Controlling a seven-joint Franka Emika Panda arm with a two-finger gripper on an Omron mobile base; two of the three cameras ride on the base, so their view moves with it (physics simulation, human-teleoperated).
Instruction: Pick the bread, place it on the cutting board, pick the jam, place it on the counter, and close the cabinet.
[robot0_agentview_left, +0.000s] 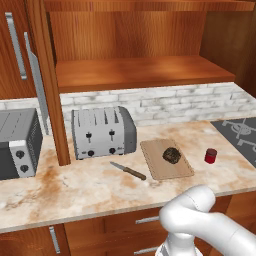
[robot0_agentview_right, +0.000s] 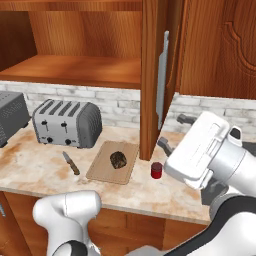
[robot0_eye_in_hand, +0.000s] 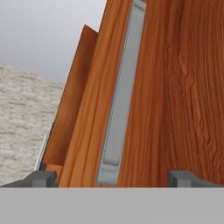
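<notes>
My pincer (robot0_agentview_right: 170, 132) stands released, holding nothing, at the open cabinet door (robot0_agentview_right: 152, 75), with only the closing left to do.

The bread (robot0_agentview_left: 171, 155) lies on the cutting board (robot0_agentview_left: 155, 167) and the jam (robot0_agentview_left: 210, 155) stands on the counter (robot0_agentview_left: 75, 187) at the board's three o'clock, so I judge both placings done. In the hand view the door's silver handle (robot0_eye_in_hand: 120, 96) runs from six to twelve o'clock between my fingertips (robot0_eye_in_hand: 43, 178). The risk I see: pushing near the handle's edge, my fingers could slip off the door or hook the bar and swing it wider. The jam stands just beside the door's foot, where my forearm might knock it over. Whether I already touch the wood I cannot tell, since my tips are near the frame's bottom and partly hidden by my own wrist.
</notes>
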